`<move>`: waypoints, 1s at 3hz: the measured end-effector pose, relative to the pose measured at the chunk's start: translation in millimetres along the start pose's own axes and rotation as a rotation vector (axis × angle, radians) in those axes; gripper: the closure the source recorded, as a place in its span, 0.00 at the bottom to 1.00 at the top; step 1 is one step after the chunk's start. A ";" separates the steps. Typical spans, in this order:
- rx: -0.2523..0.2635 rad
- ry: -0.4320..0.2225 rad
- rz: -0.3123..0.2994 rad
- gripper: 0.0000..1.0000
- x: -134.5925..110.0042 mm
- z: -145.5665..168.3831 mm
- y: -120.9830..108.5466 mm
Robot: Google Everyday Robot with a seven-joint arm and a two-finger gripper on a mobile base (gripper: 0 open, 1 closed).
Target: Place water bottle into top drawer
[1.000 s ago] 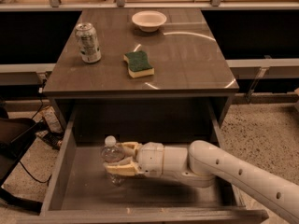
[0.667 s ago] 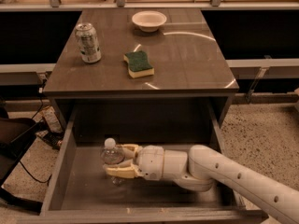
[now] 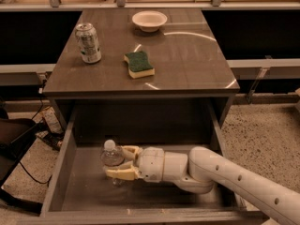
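The water bottle (image 3: 112,156), clear with a white cap, stands upright inside the open top drawer (image 3: 61,172), near its left middle. My gripper (image 3: 121,162) reaches in from the right and is down inside the drawer. Its cream fingers (image 3: 120,173) sit on either side of the bottle's body and are opening. The bottle's base is at or just above the drawer's grey floor; I cannot tell which. My white arm (image 3: 225,177) runs across the right half of the drawer.
On the table top (image 3: 187,60) above the drawer stand a silver-green soda can (image 3: 88,42) at the left, a green and yellow sponge (image 3: 139,64) in the middle, and a white bowl (image 3: 149,20) at the back. Cables and a dark object lie on the floor at the left (image 3: 18,139).
The arm has shifted slightly lower in the drawer. The bottle stays between the fingers at nearly the same spot.
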State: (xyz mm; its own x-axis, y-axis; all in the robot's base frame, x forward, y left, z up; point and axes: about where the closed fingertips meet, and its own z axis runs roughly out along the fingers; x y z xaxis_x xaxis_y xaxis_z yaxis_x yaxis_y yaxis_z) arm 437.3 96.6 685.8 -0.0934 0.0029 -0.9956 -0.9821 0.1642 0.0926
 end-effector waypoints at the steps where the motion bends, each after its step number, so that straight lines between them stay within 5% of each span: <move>1: 0.000 0.000 0.000 0.58 -0.1 0.0 0.0; 3: -0.007 -0.001 -0.001 0.12 -0.9 2.6 1.9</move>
State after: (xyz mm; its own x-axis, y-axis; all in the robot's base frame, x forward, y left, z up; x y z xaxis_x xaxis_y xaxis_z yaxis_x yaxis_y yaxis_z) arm 435.9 99.4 686.9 -0.0922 0.0033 -0.9957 -0.9833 0.1576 0.0916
